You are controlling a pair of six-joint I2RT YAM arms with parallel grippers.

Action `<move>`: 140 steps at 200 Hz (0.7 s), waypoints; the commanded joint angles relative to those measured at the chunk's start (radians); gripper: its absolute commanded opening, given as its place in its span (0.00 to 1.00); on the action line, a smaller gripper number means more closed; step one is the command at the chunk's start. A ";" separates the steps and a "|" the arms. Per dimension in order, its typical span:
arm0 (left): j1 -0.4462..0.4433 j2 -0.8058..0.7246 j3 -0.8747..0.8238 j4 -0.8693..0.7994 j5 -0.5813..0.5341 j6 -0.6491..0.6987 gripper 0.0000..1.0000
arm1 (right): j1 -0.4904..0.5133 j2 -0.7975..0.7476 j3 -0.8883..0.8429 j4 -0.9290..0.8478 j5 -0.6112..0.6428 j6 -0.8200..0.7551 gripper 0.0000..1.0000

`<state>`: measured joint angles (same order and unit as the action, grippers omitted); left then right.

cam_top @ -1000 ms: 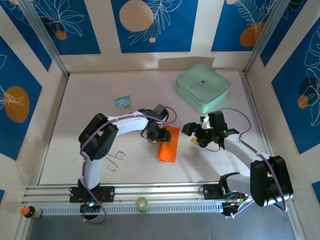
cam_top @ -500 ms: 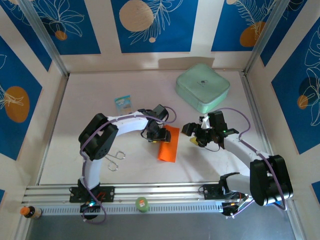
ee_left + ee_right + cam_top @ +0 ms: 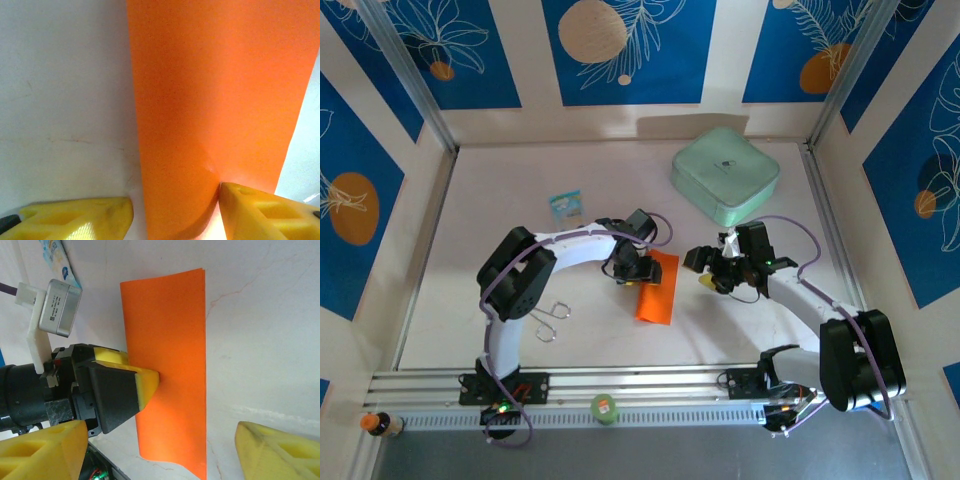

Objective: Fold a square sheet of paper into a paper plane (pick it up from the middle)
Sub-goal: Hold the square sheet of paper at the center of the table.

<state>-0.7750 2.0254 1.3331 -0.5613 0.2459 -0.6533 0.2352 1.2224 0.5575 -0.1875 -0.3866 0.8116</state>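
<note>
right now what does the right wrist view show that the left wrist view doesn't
Right wrist view: the left gripper from outside, its wrist camera, the blue-and-white packet, and the orange sheet nearly end to end. Left wrist view: the sheet's end close up, between that gripper's yellow fingers. Both: the orange sheet lying on the pale table.

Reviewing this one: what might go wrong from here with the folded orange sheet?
The left gripper stands open over the folded orange sheet, one finger against it; closing may buckle the paper. The open right gripper hangs clear of the sheet, so it could slide on the table.
</note>
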 commanded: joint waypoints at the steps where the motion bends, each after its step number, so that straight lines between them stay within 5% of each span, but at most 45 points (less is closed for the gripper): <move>1: 0.003 0.147 -0.084 0.044 -0.149 0.036 0.61 | 0.008 0.022 -0.001 0.011 -0.052 -0.005 0.73; 35: 0.003 0.148 -0.083 0.043 -0.153 0.049 0.61 | 0.015 0.048 0.005 0.029 -0.073 -0.002 0.60; 91: 0.003 0.153 -0.081 0.043 -0.152 0.040 0.61 | 0.086 0.173 0.023 0.134 -0.140 0.018 0.12; 140: 0.003 0.154 -0.081 0.046 -0.149 0.039 0.61 | 0.200 0.191 -0.045 0.293 0.055 0.103 0.00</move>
<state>-0.7750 2.0254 1.3334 -0.5613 0.2459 -0.6453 0.3965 1.4120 0.5522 -0.0082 -0.4129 0.8612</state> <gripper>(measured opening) 0.606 0.054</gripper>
